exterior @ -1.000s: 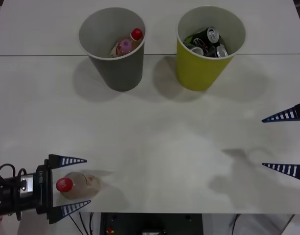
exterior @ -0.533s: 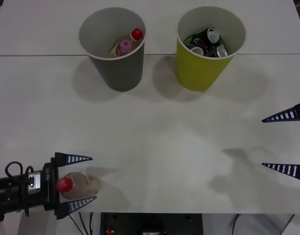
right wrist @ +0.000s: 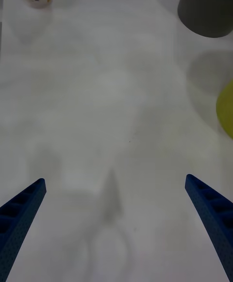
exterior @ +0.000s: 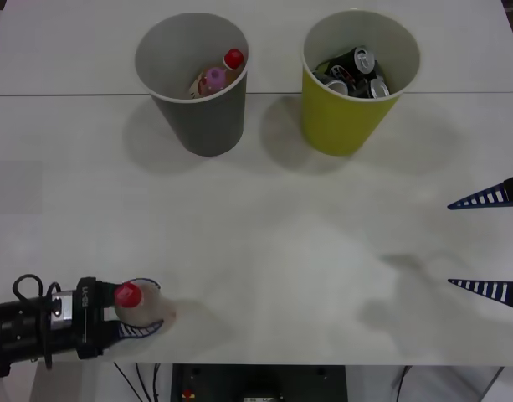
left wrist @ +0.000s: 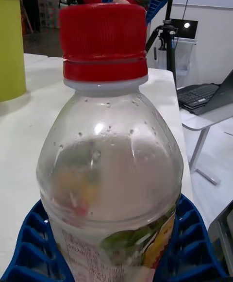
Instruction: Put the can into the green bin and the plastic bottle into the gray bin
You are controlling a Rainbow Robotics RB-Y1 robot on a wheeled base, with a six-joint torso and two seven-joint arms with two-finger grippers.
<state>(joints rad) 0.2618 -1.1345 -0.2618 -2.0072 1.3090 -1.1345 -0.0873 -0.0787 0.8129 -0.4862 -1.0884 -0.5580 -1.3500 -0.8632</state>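
Since a second ago the plastic bottle, still upright, is clamped by the left gripper at the table's near edge; the right gripper is held wide open, empty, at the right.

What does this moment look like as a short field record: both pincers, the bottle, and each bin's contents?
left pincer: near table edge on the robot's left, shut on the plastic bottle
plastic bottle: red cap up, not yet binned
right pincer: open, at the right edge above the table, holding nothing
gray bin: upright, holds a pink-capped bottle and a red-capped bottle
green bin: upright, holds cans
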